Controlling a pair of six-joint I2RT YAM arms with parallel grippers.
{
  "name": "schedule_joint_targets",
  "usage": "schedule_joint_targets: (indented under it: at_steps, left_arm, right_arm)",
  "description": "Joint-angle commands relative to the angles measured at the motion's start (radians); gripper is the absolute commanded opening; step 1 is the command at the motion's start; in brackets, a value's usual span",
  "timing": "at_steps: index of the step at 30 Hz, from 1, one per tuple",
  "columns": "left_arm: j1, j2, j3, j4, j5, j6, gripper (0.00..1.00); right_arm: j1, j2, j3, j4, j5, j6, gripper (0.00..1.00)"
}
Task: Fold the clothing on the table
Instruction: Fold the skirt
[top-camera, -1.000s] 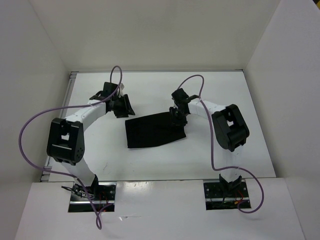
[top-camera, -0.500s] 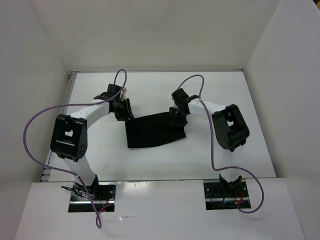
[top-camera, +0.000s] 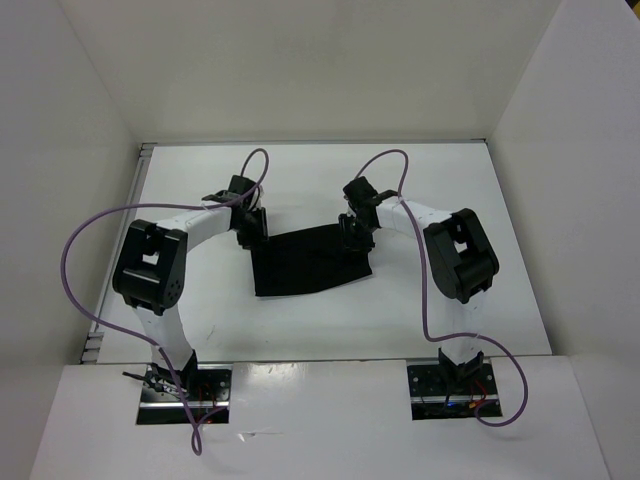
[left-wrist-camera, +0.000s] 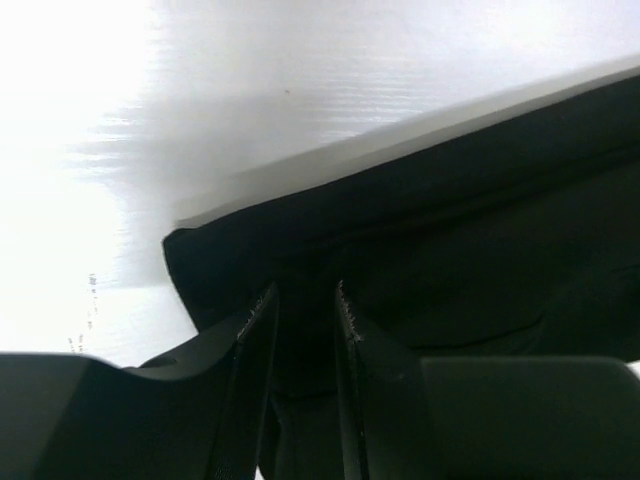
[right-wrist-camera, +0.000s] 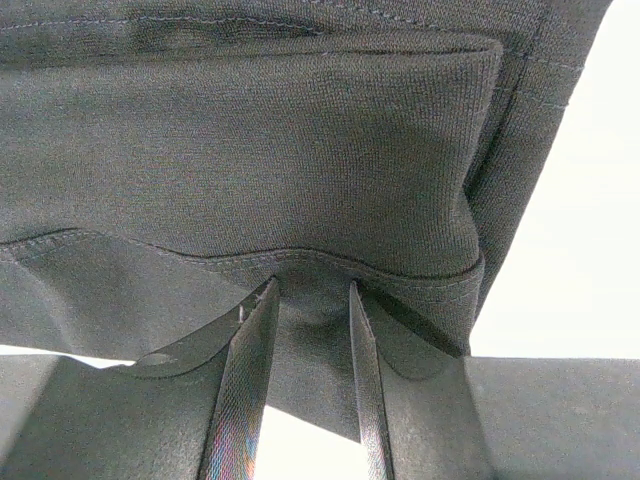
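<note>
clothing (top-camera: 308, 262): lay flat, mid table (top-camera: 450, 190) | left gripper (top-camera: 252, 226): at the clothing's 10 o'clock corner, 2 fingers (left-wrist-camera: 250, 350) set narrow with fabric between them, firm pinch or not could not be told | right gripper (top-camera: 356, 238): at the 2 o'clock corner, part open over a bunched hem fold

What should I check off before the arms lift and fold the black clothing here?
1. Right gripper pinches the far right corner of the clothing: not yet.
2. Left gripper straddles the far left corner, fabric between its fingers: ok.
3. Left grip firm enough to lift: cannot tell.
4. Clothing lies flat on the table between the grippers: ok.
5. Purple cables clear of the clothing: ok.
</note>
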Motion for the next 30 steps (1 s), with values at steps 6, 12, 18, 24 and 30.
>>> schedule_joint_targets:
  at_steps: [6, 12, 18, 24, 30]
  left_arm:
    - [-0.003, -0.058, 0.02, -0.002, -0.118, -0.003, 0.4]
    - [-0.003, -0.036, 0.02, -0.011, -0.137, 0.006, 0.41]
    - [-0.003, -0.005, 0.02, 0.009, -0.063, 0.006, 0.41]
    - [-0.003, 0.004, 0.02, 0.028, 0.027, 0.025, 0.35]
    - [-0.003, 0.015, 0.011, 0.037, 0.04, 0.025, 0.06]
  right_arm:
    - [0.014, 0.017, -0.051, -0.006, 0.023, 0.002, 0.4]
    - [0.014, 0.017, -0.051, -0.006, 0.014, 0.002, 0.4]
    - [0.014, 0.026, -0.051, -0.006, 0.014, 0.002, 0.4]
    - [0.014, 0.026, -0.051, -0.006, 0.023, 0.002, 0.4]
    - [0.014, 0.026, -0.051, -0.006, 0.023, 0.002, 0.4]
